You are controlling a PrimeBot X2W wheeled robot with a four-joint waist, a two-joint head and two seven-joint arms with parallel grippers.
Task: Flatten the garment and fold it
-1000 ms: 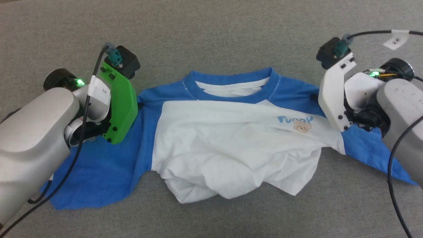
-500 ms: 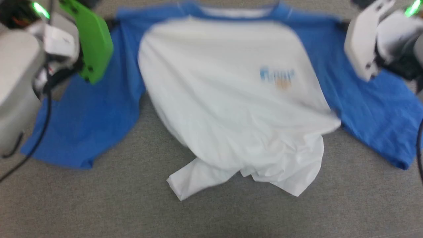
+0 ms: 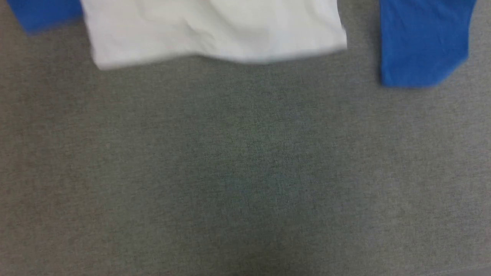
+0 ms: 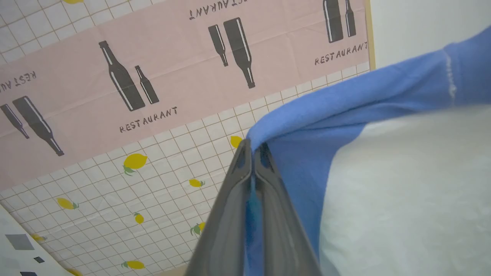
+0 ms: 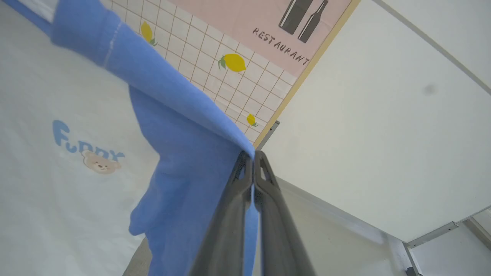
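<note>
The garment (image 3: 215,34), white with blue sleeves, hangs lifted; its white hem and a blue sleeve end (image 3: 422,42) dangle across the top of the head view. In the left wrist view my left gripper (image 4: 252,147) is shut on the blue shoulder fabric (image 4: 345,111), with the white body stretching away to the right. In the right wrist view my right gripper (image 5: 252,157) is shut on the other blue shoulder (image 5: 180,103), and the white chest with the blue logo and bear (image 5: 92,153) hangs to its left.
Grey fabric tabletop (image 3: 245,172) lies below the hanging hem. Behind the shirt stands a wall panel with a pink bottle-and-lemon print (image 4: 134,76) and a plain white wall (image 5: 383,126).
The right gripper has shut on the shoulder. Both arms have raised the shirt off the table, so its crumpled body now hangs straight. The grippers have left the head view.
</note>
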